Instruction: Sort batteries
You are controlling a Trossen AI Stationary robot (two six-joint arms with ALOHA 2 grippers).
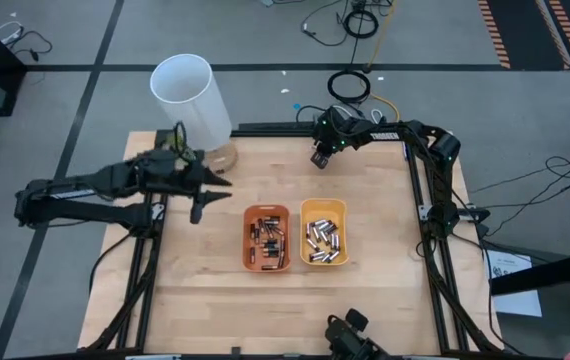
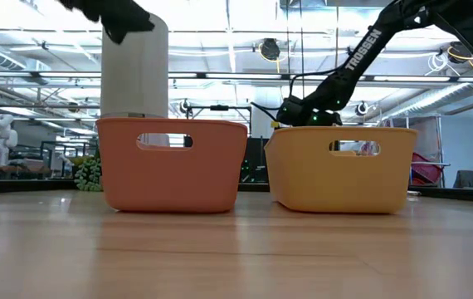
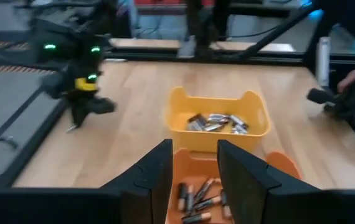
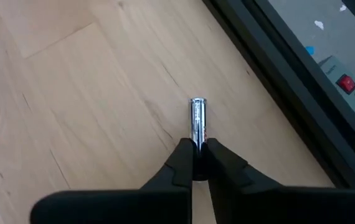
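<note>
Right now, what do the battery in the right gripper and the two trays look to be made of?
The battery pinched in the right gripper looks like bare polished metal: silvery with bright glints. The orange tray and the yellow tray look like moulded plastic with a smooth matte finish, judging by the rounded corners and cut-out handles, though that is only how they appear.
</note>
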